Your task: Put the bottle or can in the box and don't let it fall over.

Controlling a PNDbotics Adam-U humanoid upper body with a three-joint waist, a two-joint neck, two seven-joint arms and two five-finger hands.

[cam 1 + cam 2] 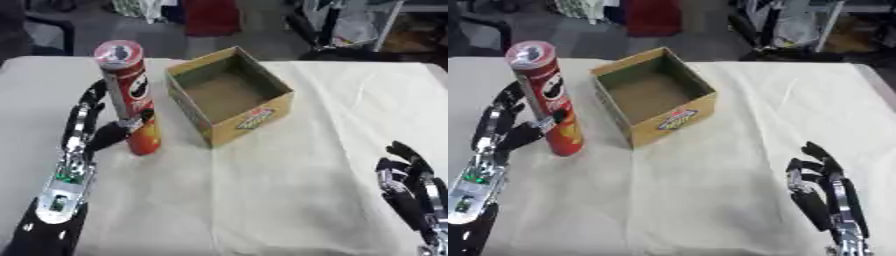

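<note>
My left hand [87, 131]: fingers and thumb spread at the lower half of the can.
Can [129, 95]: tall red tube, long axis upright, base on the table [262, 200], just left of the box.
Box [229, 95]: open-topped, empty, to the can's right; my left arm is nearer.
My right hand [824, 195]: idle, lower right, fingers relaxed, holding nothing.

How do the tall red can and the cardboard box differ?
The can is a tall, narrow red tube with its lid on; the box is low, wide, brown and open on top. The left hand is at the can, thumb on its lower part; nothing touches the box. Both stand upright on the white cloth, side by side.
</note>
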